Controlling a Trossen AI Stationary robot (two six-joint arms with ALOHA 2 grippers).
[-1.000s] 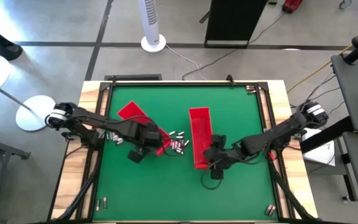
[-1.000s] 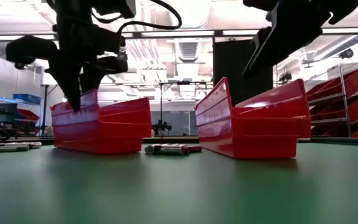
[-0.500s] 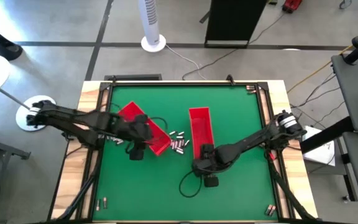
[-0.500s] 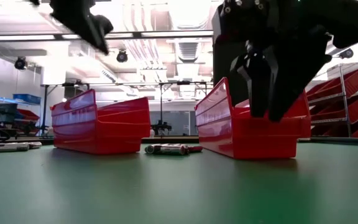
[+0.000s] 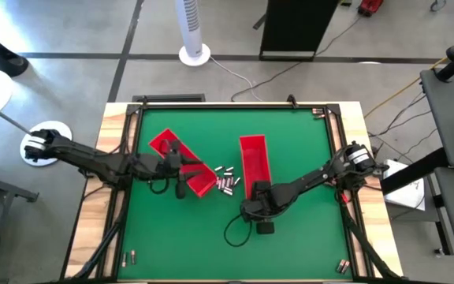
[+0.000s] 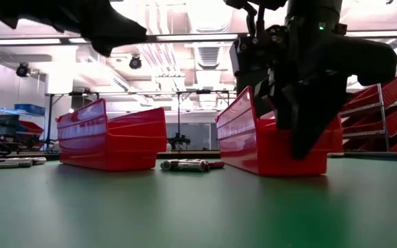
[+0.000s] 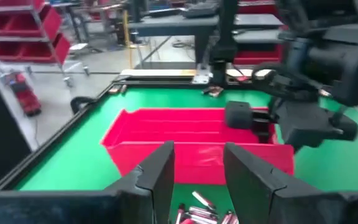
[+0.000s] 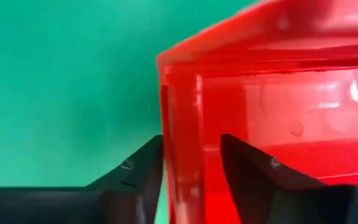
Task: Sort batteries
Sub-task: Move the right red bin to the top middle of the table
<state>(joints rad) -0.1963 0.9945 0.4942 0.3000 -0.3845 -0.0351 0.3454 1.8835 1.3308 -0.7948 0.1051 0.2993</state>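
Observation:
Two long red trays lie on the green mat: the left tray (image 5: pixel 164 146) (image 6: pixel 112 141) lies askew, the right tray (image 5: pixel 252 158) (image 6: pixel 253 141) (image 7: pixel 185 134) points far to near. Loose batteries (image 5: pixel 225 180) (image 6: pixel 188 165) (image 7: pixel 197 211) lie on the mat between them. My left gripper (image 5: pixel 181 188) (image 7: pixel 197 155) hangs open above the left tray's near end, holding nothing. My right gripper (image 5: pixel 254 207) (image 6: pixel 302 141) (image 8: pixel 191 140) is open, lowered over the right tray's near end. My right gripper comes from above, pointing down, and straddles the wall (image 8: pixel 180 149) at the right tray's near end. One finger (image 8: pixel 247 168) is inside the tray and one (image 8: pixel 138 174) outside. I cannot tell whether they touch the wall. The tray rests flat on the mat.
More batteries lie left of the left tray (image 5: pixel 144 175) (image 6: pixel 5 163) and at the near corners (image 5: pixel 128 255) (image 5: pixel 343 266). A black frame (image 5: pixel 235 105) edges the mat. Open mat lies toward the near edge.
My left gripper has risen from the left tray's wall and drawn back a little toward the table's left edge. My right gripper has moved toward the table's left edge from beside the right tray and come down over that tray's near end. Both trays have stayed in place.

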